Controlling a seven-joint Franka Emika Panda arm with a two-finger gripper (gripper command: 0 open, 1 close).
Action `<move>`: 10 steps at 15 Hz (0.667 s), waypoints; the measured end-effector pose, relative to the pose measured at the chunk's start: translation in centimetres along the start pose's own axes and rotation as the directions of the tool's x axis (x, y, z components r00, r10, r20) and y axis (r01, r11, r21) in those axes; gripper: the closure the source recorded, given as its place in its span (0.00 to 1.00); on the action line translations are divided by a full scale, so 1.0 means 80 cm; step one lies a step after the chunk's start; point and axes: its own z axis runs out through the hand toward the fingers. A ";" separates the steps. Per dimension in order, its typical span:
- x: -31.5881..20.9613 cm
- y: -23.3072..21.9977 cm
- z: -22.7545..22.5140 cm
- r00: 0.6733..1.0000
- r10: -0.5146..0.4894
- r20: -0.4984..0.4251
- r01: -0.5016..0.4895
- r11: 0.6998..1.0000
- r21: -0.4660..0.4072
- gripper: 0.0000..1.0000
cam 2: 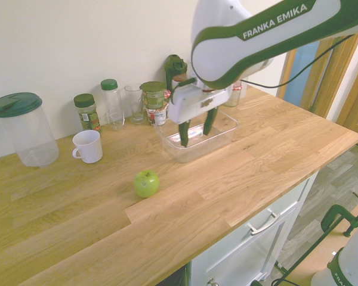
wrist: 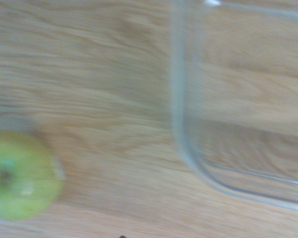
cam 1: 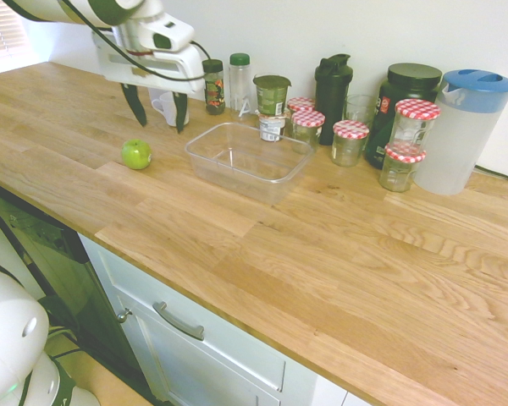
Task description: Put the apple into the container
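The green apple [cam 1: 136, 153] [cam 2: 146, 183] [wrist: 22, 174] rests on the wooden counter, left of the container in the first exterior view. The clear plastic container [cam 1: 248, 158] [cam 2: 218, 140] [wrist: 188, 148] stands empty in front of the jars. My gripper [cam 1: 157, 108] [cam 2: 195, 130] hangs open in the air with nothing between its dark fingers [cam 1: 135, 105]. It is above the counter between the apple and the container, well above both. The wrist view shows the apple and one rounded corner of the container.
A white mug [cam 2: 88, 146], spice bottles [cam 1: 212, 86], red-checked-lid jars [cam 1: 350, 141], dark shakers [cam 1: 333, 86] and a blue-lidded pitcher [cam 1: 463, 129] line the wall. A green-lidded tub [cam 2: 22, 128] stands at the far end. The counter edge [cam 1: 195, 304] runs along the front.
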 end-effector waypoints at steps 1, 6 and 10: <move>-0.023 -0.030 -0.002 0.998 -0.069 -0.003 0.069 0.998 0.010 0.00; -0.070 -0.105 0.068 0.950 -0.313 -0.008 0.311 0.947 -0.078 0.00; -0.052 -0.128 0.124 0.924 -0.383 -0.002 0.379 0.914 -0.144 0.00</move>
